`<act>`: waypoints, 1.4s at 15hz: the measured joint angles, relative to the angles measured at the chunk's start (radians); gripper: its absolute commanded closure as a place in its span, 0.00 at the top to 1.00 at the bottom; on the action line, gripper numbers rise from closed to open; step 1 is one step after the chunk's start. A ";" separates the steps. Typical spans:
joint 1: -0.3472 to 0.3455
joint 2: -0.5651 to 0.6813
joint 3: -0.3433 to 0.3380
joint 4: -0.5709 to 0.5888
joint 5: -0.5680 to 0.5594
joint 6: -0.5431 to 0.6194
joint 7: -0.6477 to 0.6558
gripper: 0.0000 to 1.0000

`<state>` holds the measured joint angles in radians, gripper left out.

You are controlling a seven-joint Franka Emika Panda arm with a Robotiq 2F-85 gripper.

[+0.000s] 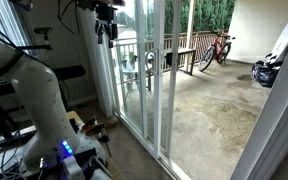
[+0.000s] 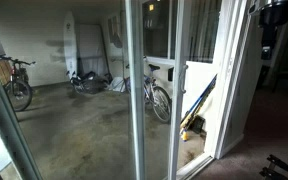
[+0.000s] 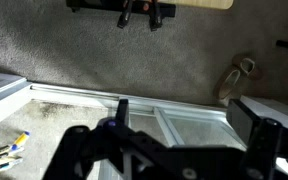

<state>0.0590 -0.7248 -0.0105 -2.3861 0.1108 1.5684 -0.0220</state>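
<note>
My gripper [image 1: 106, 25] hangs high up, close to the inner side of a sliding glass door [image 1: 154, 80]. It also shows at the top right of an exterior view, gripper [image 2: 274, 15], beside the white door frame [image 2: 134, 90]. In the wrist view the gripper [image 3: 164, 125] is open, with its dark fingers [image 3: 252, 112] spread wide and nothing between them. Far below it lie grey carpet and the door's metal track [image 3: 134, 100]. It touches nothing.
The white arm [image 1: 39, 90] rises from a base with a blue light [image 1: 67, 150]. Outside on the concrete patio stand bicycles [image 1: 219, 48] [image 2: 156, 95] and a surfboard [image 2: 71, 45]. Two tan shoes lie on the carpet, and long poles lean against the patio wall near the track.
</note>
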 measured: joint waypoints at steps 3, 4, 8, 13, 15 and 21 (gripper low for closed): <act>0.000 0.000 0.000 0.000 0.000 0.000 0.000 1.00; 0.000 0.000 0.000 0.000 0.000 0.000 0.000 1.00; 0.000 0.000 0.000 0.000 0.000 0.000 0.000 1.00; 0.000 0.000 0.000 0.000 0.000 0.000 0.000 1.00; 0.000 0.000 0.000 0.000 0.000 0.000 0.000 1.00; -0.001 0.016 0.002 -0.007 0.014 0.054 0.000 1.00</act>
<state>0.0583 -0.7091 -0.0084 -2.3929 0.1247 1.6228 -0.0220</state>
